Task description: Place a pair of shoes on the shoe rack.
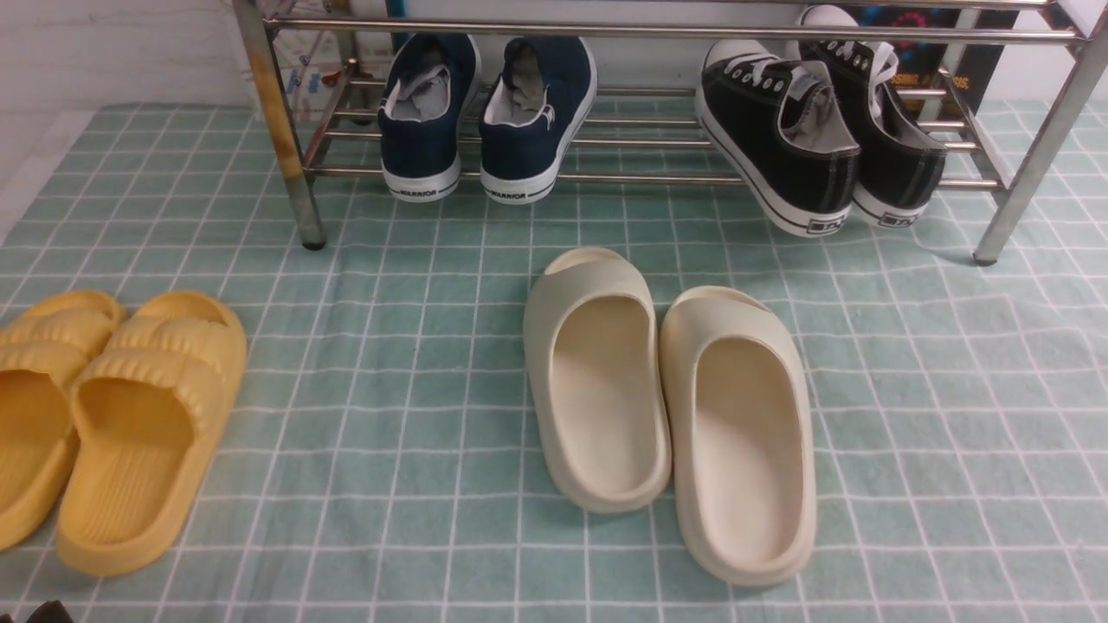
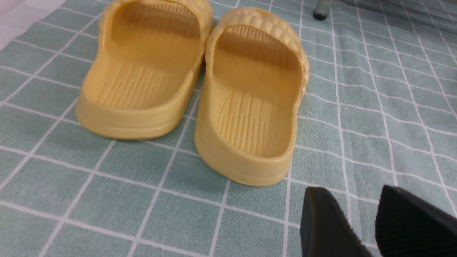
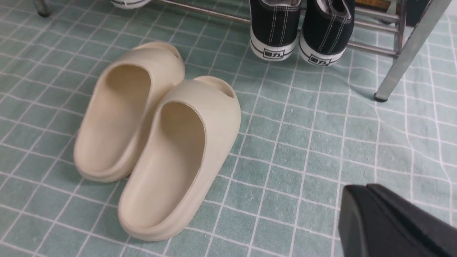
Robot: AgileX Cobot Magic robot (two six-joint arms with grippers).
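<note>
1. Footwear on a green checked cloth (image 1: 389,346), viewed from between 2 robot arms, only the left gripper's dark tip visible in the front view.
2. Pair of black canvas sneakers (image 1: 779,147) on the lower bars of the silver shoe rack (image 1: 606,33), at its right end. Toes inward, heels hanging past the front bar and dipping, probably from resting on rails rather than a flat shelf.
3. Judged already shelved, so task apparently complete.
4. Navy WARRIOR sneakers (image 1: 537,130) on the same tier toward the left, heels out likewise.
5. Cream slides (image 1: 597,381) on the cloth just in front of the rack, touching side by side. Yellow slides (image 1: 147,424) well apart at the left, also paired.
6. Left gripper (image 2: 360,214) low near the yellow slides, fingers apart, gripping nothing. Right gripper (image 3: 357,200) near the cream slides, fingers seemingly pressed together with no gap showing, gripping nothing. Both clear of the rack, likely with nothing left to carry.
7. Count: 2 black sneakers, 2 navy sneakers, 2 cream slides, 2 yellow slides, making 4 pairs; 1 rack; 2 grippers.
</note>
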